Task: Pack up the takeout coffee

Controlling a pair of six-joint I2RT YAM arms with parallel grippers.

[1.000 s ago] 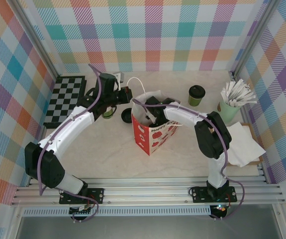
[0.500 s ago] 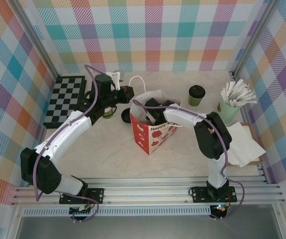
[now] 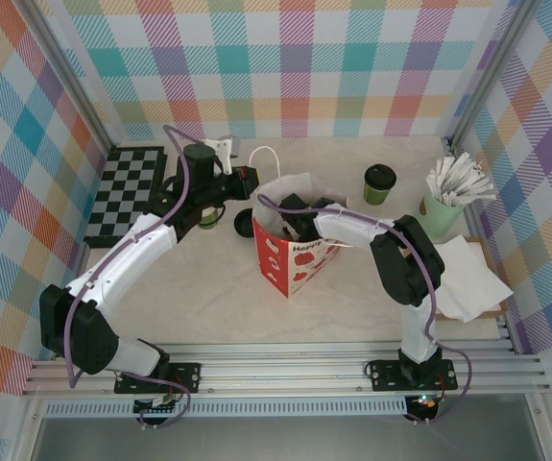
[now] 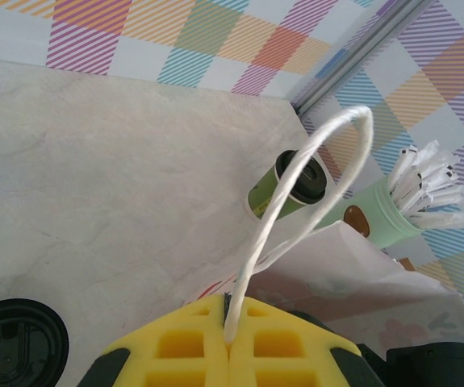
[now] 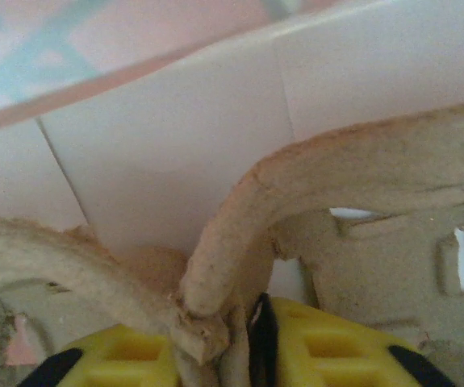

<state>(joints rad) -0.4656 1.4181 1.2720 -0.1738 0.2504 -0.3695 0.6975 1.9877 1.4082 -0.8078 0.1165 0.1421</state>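
The takeout coffee, a small cup with a black lid, stands on the table right of the red gift bag; it also appears behind the handle loop in the left wrist view. My left gripper is shut on the bag's white cord handle, holding it up at the bag's left rim. My right gripper reaches down inside the bag. Its yellow fingers stand slightly apart around the edge of a brown pulp cup carrier, with a dark gap beside the right pad.
A mint cup of white sticks stands at the right, with white napkins in front of it. A checkered mat lies at the left. A green cup sits under my left arm, and a black lid lies on the table.
The right jaws have parted a little off the pulp carrier. The left gripper lifted the handle slightly back and has since held still.
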